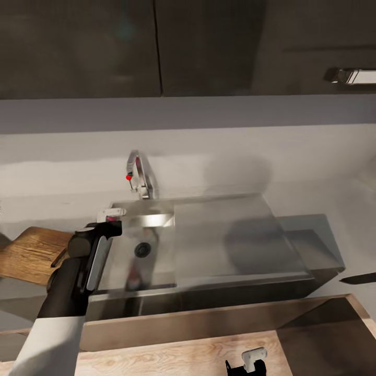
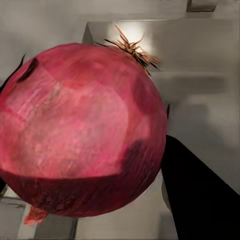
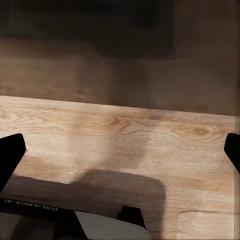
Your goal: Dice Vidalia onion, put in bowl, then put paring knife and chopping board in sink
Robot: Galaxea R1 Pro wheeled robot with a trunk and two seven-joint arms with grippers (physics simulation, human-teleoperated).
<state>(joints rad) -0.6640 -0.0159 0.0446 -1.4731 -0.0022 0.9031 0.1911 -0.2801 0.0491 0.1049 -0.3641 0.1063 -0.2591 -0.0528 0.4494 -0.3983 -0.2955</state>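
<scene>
The long grey, slightly reflective surface (image 1: 313, 183) runs the width of the head view, with a pale wall behind it and dark cabinet fronts (image 1: 78, 47) above. Set into it is the rectangular grey matte sink (image 1: 219, 245), its flat drainboard spreading bare to the right of the basin and its front edge falling away to a light wooden floor (image 1: 172, 360) below. At the back rim of the basin stands the chrome tap with a red dot (image 1: 138, 177); the round drain (image 1: 142, 249) shows on the basin floor.

Left of the sink, the rectangular dark brown wooden chopping board (image 1: 28, 253) lies on the surface, its right end hidden behind the left arm (image 1: 68, 292), which rises from the lower left and crosses the basin's left edge. At the far right edge a dark pointed blade tip (image 1: 357, 279) pokes into view; I cannot tell what it belongs to.

The left tool (image 1: 107, 222) hangs over the basin's rear left corner, close under the tap. In the left wrist view it is closed on a round red-skinned onion with a dry root tuft (image 2: 82, 132), one dark finger (image 2: 200, 195) running alongside it, the grey basin wall behind.

The right tool (image 3: 122, 150) stands wide apart and empty over the wooden floor, its dark fingertips (image 3: 10, 155) at opposite edges of the right wrist view.
</scene>
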